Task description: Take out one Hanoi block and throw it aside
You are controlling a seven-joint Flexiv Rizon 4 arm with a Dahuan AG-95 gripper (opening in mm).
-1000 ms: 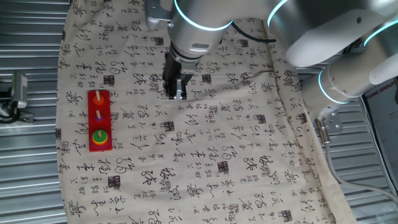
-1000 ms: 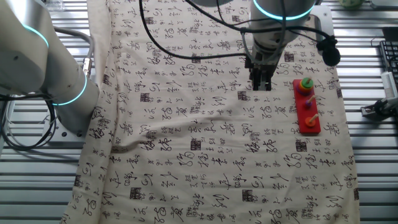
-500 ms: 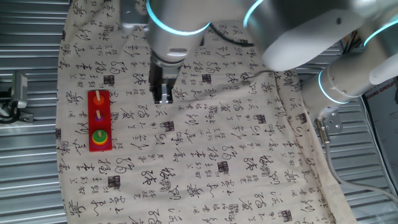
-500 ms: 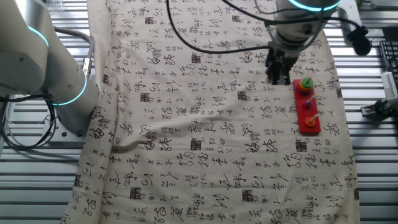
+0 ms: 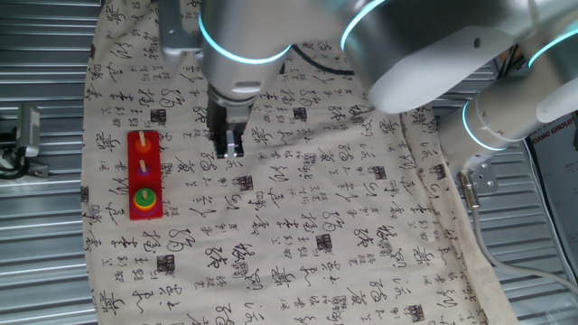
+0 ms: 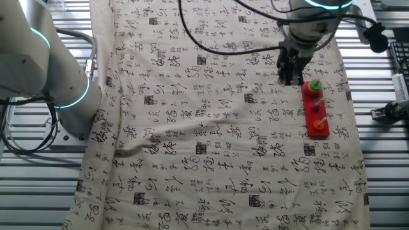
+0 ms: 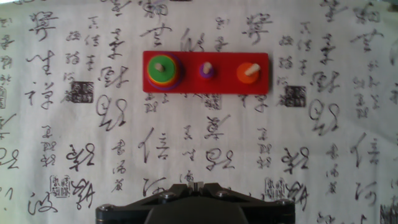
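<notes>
**End effector hovers beside the peg base, green block on its end peg**

The worktop (image 5: 36, 271) is ribbed metal, and most of it lies under a pale cloth (image 5: 343, 244) printed with black calligraphy and small square seals. The cloth is creased and rumpled along its edges in both fixed views.

Above the cloth hangs the robot arm (image 5: 433, 54), grey with glowing cyan rings at its joints. Its wrist points straight down at the cloth, with a black cable trailing from it.

The end effector (image 5: 228, 144) is near the red base, apart from it and touching nothing. In both fixed views its two dark fingers stand close together, and nothing is held. The hand view shows the closed fingers meeting at the bottom edge.

The red base (image 7: 206, 73) is a flat rectangle lying on the cloth, with three pegs in a row. In the hand view it lies crosswise in the upper half of the picture.

The Hanoi block (image 7: 161, 65) is the green ring on top of the stack on the left-hand peg in the hand view. It rests on a wider yellow disc (image 7: 151, 77), with a purple edge just showing beneath. The peg tip shows through its centre hole.

The middle peg carries a small purple disc (image 7: 206, 71), and the right-hand peg an orange disc (image 7: 249, 73).
</notes>
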